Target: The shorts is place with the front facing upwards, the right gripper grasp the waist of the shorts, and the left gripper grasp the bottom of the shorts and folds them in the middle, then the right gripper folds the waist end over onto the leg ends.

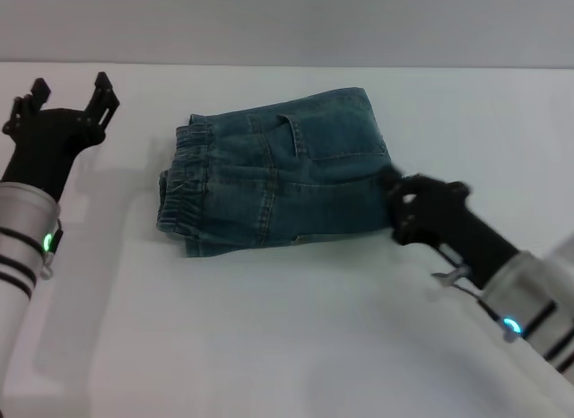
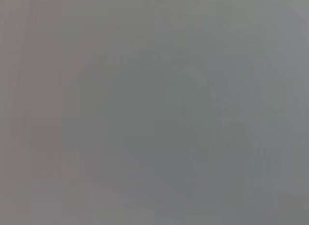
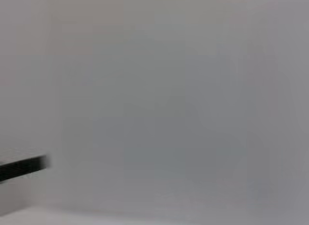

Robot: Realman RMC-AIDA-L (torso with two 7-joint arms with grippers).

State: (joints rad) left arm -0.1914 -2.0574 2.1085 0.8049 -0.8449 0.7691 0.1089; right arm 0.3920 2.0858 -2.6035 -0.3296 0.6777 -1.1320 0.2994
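The blue denim shorts (image 1: 287,176) lie folded into a compact rectangle on the white table (image 1: 287,346) in the head view. The gathered waist (image 1: 184,180) forms the left end of the pile, on top. The leg ends are hidden under the folded layers. My right gripper (image 1: 395,199) is at the pile's right edge, touching the folded denim low on that side. My left gripper (image 1: 68,88) is raised far to the left of the shorts, open and holding nothing. Neither wrist view shows the shorts.
The table's far edge (image 1: 287,66) runs behind the shorts against a grey wall. The left wrist view is plain grey. A thin dark bar (image 3: 24,167) crosses the edge of the right wrist view; I cannot tell what it is.
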